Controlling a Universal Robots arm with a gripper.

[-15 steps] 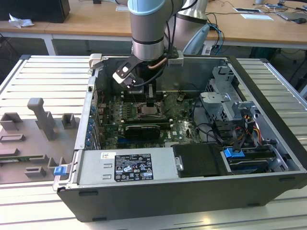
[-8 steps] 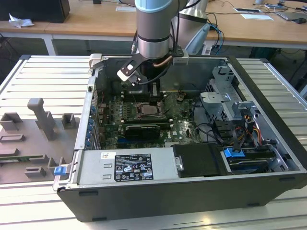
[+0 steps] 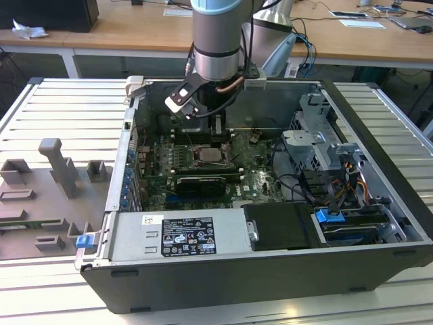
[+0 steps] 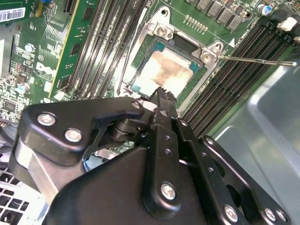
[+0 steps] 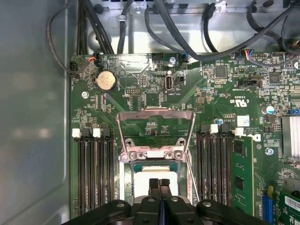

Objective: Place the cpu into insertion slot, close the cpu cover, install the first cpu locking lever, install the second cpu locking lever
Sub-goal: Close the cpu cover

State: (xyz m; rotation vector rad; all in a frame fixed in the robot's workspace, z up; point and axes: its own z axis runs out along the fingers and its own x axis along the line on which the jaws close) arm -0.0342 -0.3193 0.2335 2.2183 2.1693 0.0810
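Down inside an open dark-grey metal computer case (image 3: 203, 284), over the green motherboard (image 5: 140, 93): a black, linked-finger gripper (image 5: 159, 183) on a silver-and-blue robot arm (image 3: 215, 40). Fingertips (image 5: 154, 185) pressed flat together, with nothing clamped between them. Directly under those tips, seated in its socket, the small flat square cpu (image 5: 143, 176) with the pale silver-beige metal top (whether touched by the tips or just cleared, cannot tell). Just beyond the fingertips, past the socket's hinge edge, the thin square silver metal cpu cover (image 5: 154, 115), swung up and open, board visible through its large cut-out. To one side of the hand, a thin silver wire locking lever (image 4: 253, 59), unlatched and angled away from the socket across black memory slots (image 4: 234, 70). Flanking the hand on both sides in the first wrist view, more of the same long black slots. Beneath the case, a pale slatted metal table (image 3: 40, 108).
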